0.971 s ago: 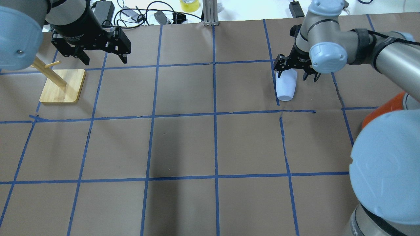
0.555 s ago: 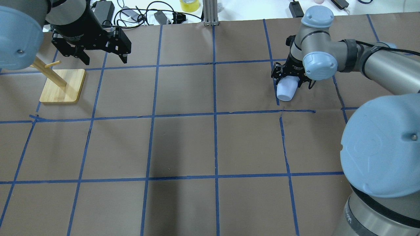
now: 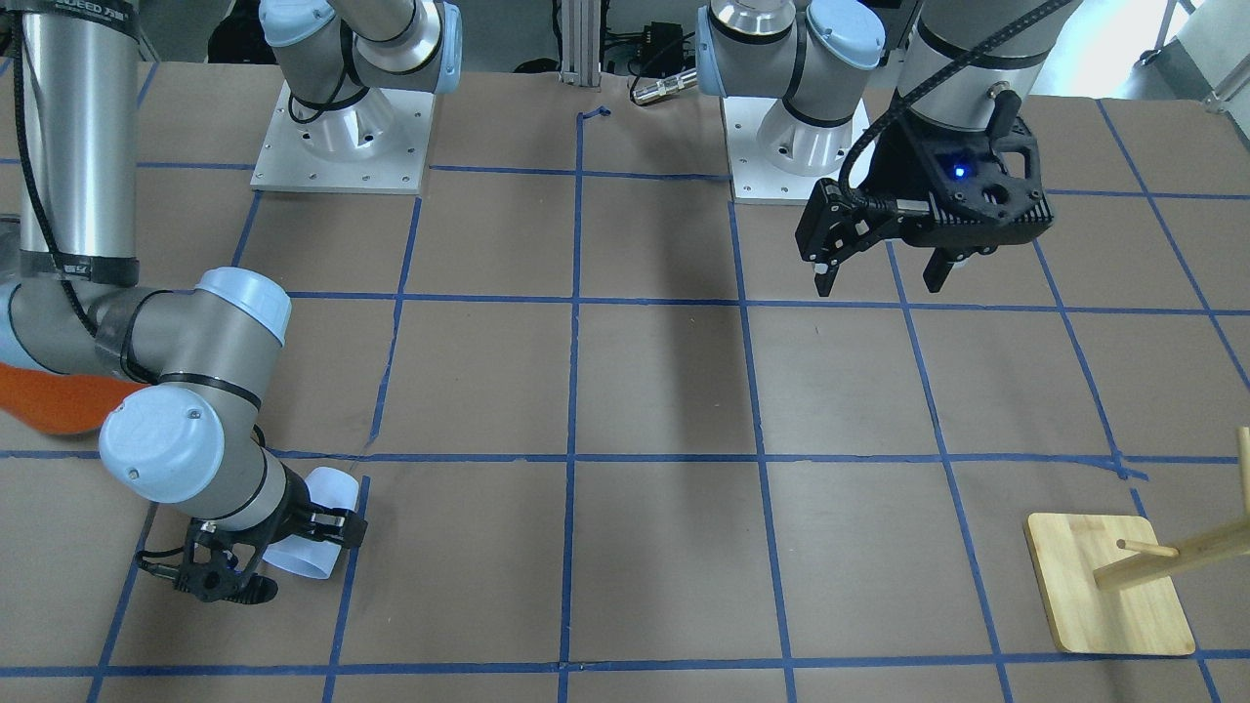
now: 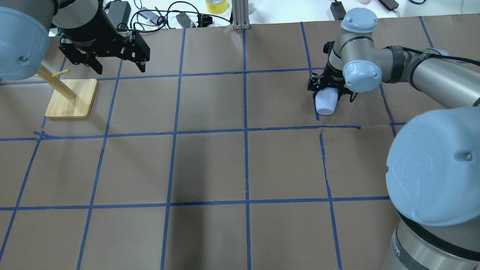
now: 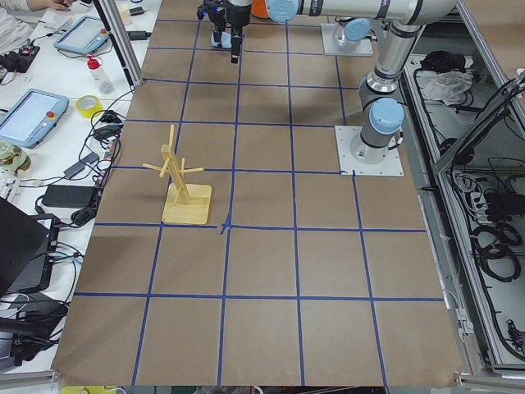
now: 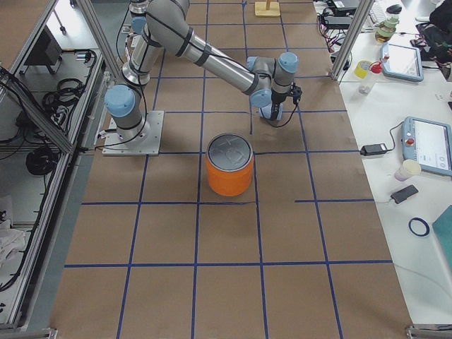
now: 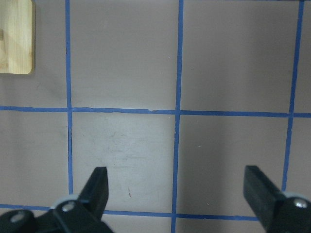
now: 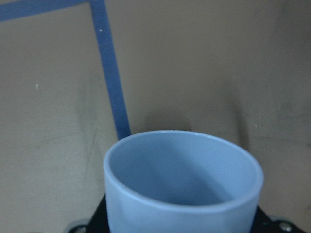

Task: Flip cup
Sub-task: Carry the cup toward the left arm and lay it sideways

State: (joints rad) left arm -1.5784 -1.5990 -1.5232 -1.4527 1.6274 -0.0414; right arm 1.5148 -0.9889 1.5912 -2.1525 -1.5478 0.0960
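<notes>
Wooden stand, orange can and clutter around a taped table.
A peg stand (image 4: pixel 71 98) on a flat wooden base stands ahead and to the left of the left gripper (image 4: pixel 120 70), not touching it. A large orange can (image 6: pixel 229 166) with a silver lid sits to the right of the right gripper (image 4: pixel 328 93), apart from it. Blue tape lines (image 4: pixel 210 131) grid the brown table (image 4: pixel 210 168). A yellow tape roll (image 4: pixel 216 5) and cables (image 4: pixel 165 17) lie beyond its far edge.

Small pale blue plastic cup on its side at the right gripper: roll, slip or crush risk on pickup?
Lying on its side, round and tapered, the small pale blue plastic cup would probably roll in a curve if nudged. Its smooth wall looks slippery, so it may slide in the right gripper. It seems thin and light; a hard squeeze could deform it.
</notes>
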